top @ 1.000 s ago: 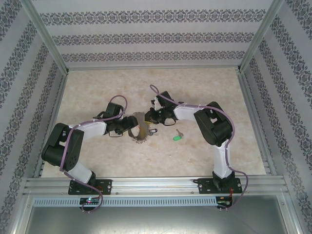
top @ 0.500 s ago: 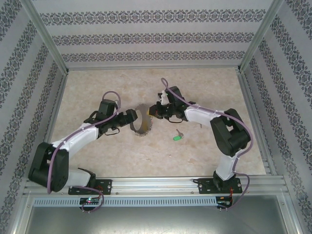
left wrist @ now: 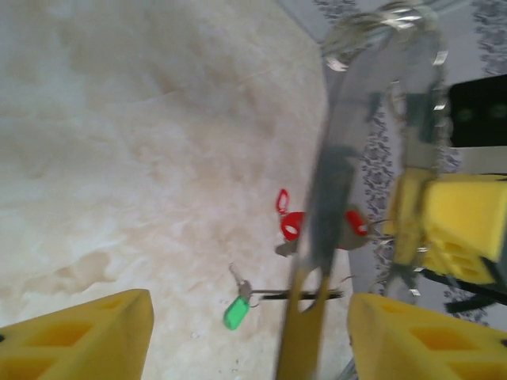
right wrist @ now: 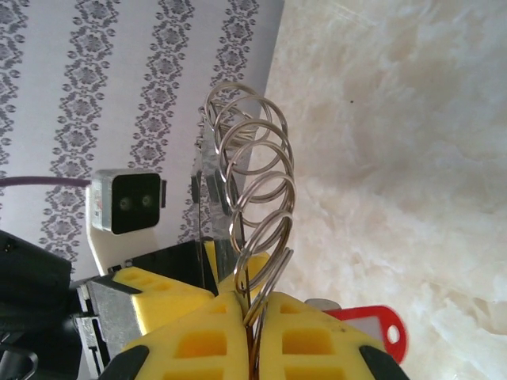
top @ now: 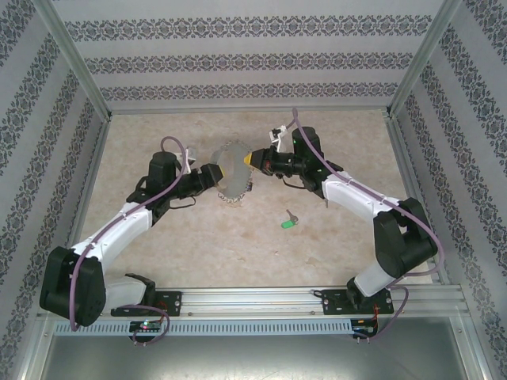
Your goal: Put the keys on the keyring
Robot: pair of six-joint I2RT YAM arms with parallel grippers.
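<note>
The keyring, a thin grey hoop fringed with small silvery rings, hangs upright above the table between both arms. My right gripper is shut on it; in the right wrist view its yellow fingers pinch the hoop and a small ring. A red key dangles beside them. My left gripper stands open around the hoop's band, with its pads well clear of it. The green key lies on the table, also in the left wrist view, and red key heads hang by the band.
The marbled tabletop is fenced by patterned walls and aluminium rails along the near edge. The back wall stands close behind the raised keyring.
Both arms have reached toward the far side of the table, carrying the keyring up and away from the green key. The hoop has turned to face the top camera.
</note>
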